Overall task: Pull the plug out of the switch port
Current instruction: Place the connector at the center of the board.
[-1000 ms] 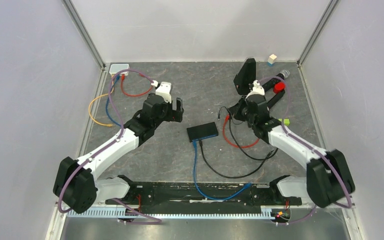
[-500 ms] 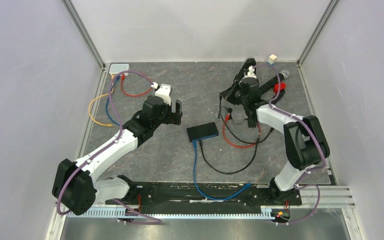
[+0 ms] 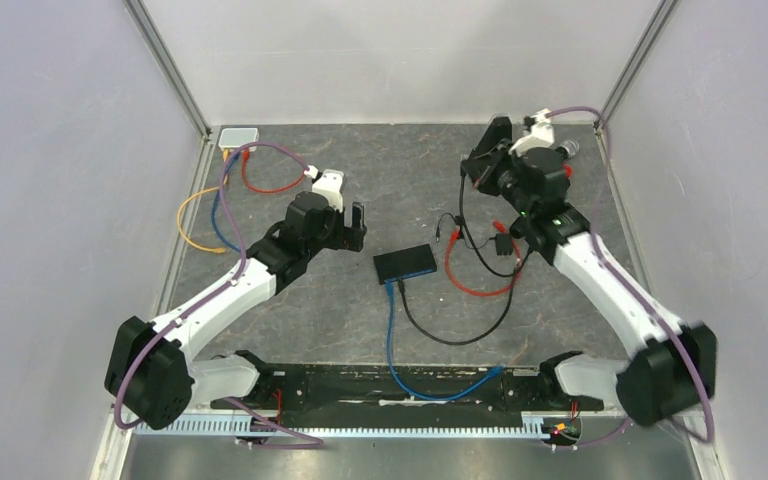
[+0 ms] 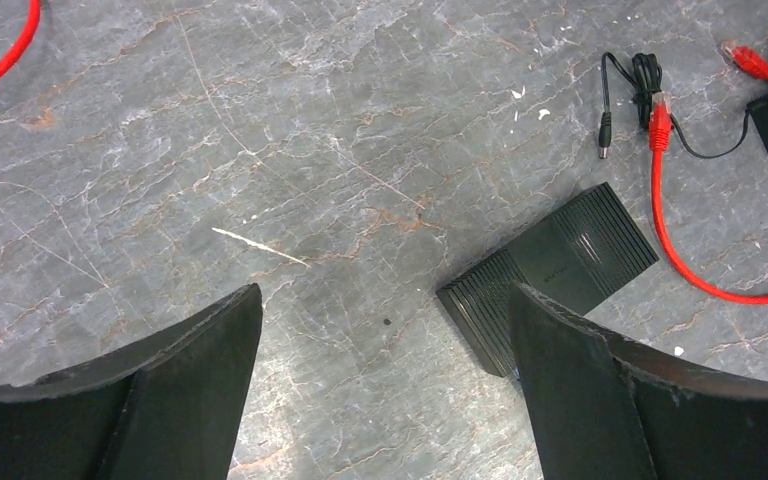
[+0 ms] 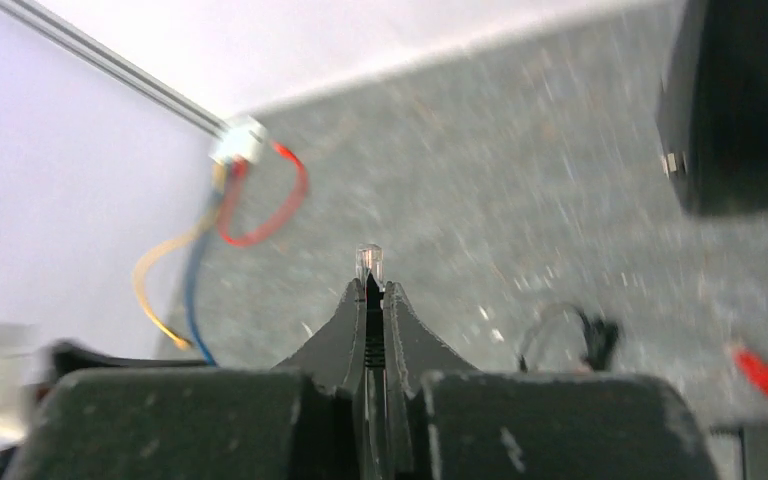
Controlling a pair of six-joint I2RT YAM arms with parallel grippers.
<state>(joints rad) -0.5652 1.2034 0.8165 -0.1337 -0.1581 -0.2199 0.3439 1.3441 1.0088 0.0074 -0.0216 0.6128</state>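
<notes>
The black switch (image 3: 406, 262) lies flat at the table's middle and also shows in the left wrist view (image 4: 550, 270). A blue cable (image 3: 390, 330) and a black cable (image 3: 450, 340) run from its near edge. My right gripper (image 3: 477, 167) is raised at the back right. It is shut on a clear plug (image 5: 367, 260) at one end of a black cable (image 3: 463, 215) that hangs down toward the table. My left gripper (image 3: 355, 225) is open and empty, left of the switch; its fingers (image 4: 190, 370) frame bare table.
A red cable (image 3: 475, 285) and a small black adapter (image 3: 505, 243) lie right of the switch. A white box (image 3: 238, 136) with red, yellow and blue cables sits at the back left corner. White walls stand close on three sides.
My right arm has swung up and back toward the far right with the plug and its black cable in its grip. My left arm has hardly moved.
</notes>
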